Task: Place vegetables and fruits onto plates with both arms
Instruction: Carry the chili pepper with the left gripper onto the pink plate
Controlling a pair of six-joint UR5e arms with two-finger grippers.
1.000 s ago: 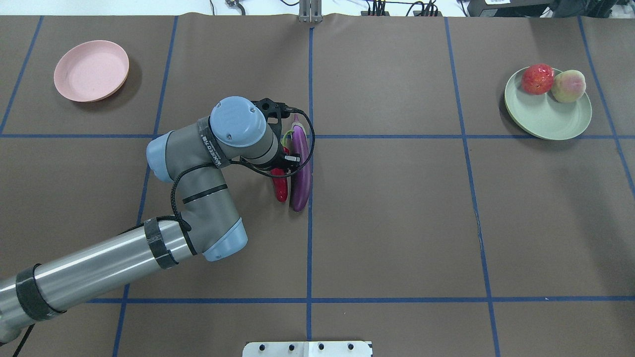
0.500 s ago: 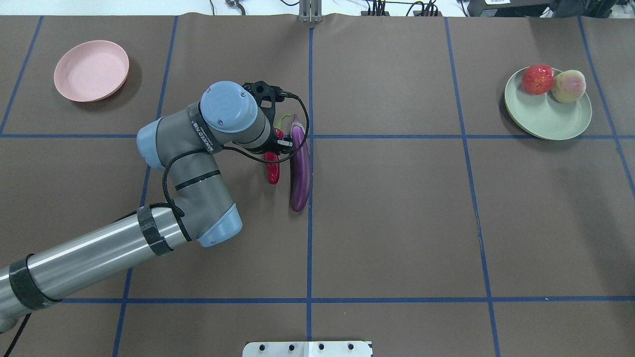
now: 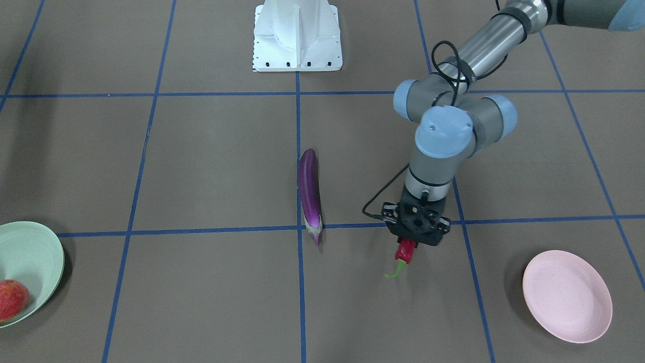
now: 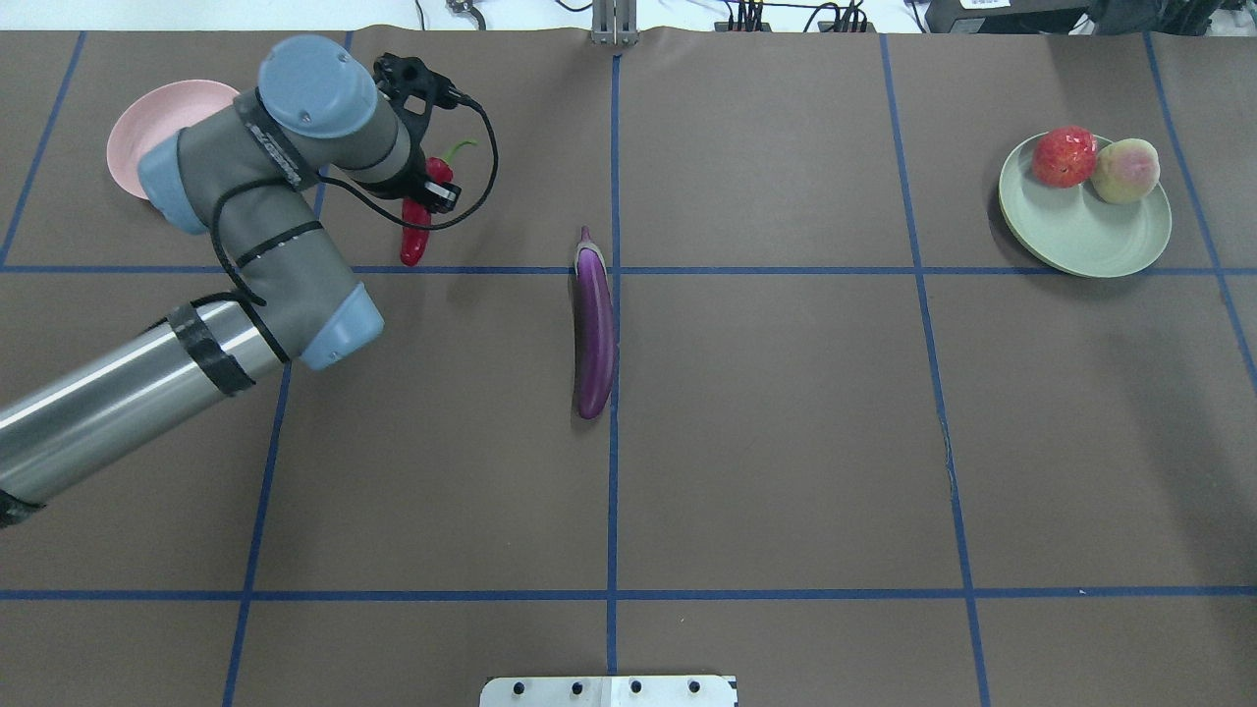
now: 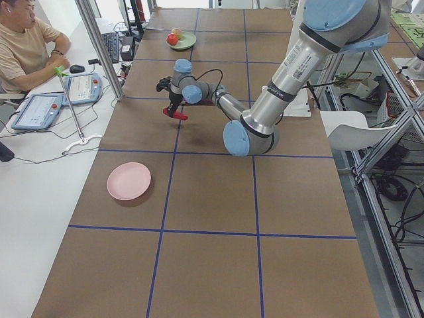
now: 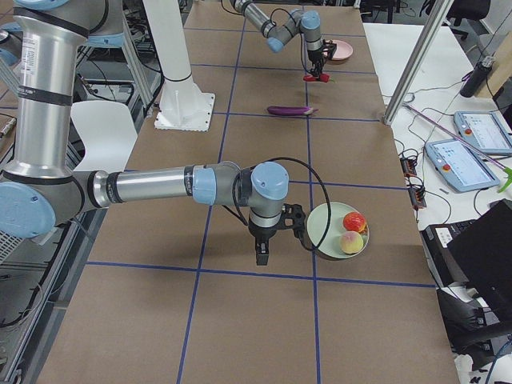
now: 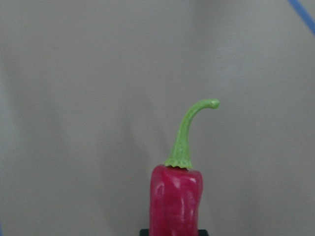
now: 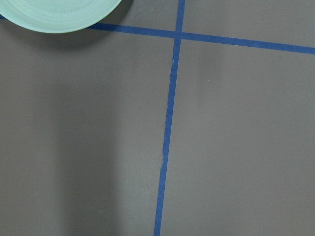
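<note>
The left tool [image 4: 430, 189] clamps the glossy red pepper [image 4: 413, 244] with its curved green stem; right tool [image 6: 262, 251]: open and empty.

Brown worktop [image 4: 786, 442] is wearing a grid of blue tape [image 4: 611, 491], a guy [image 5: 23, 50] is sitting at the white desk [image 5: 33, 189] alongside with tablets [image 5: 36, 111] lying around.

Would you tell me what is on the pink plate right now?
Nothing: the front-facing view shows the pink plate bare. Overhead, the left arm covers one edge. The left gripper holds the red pepper short of it.
</note>
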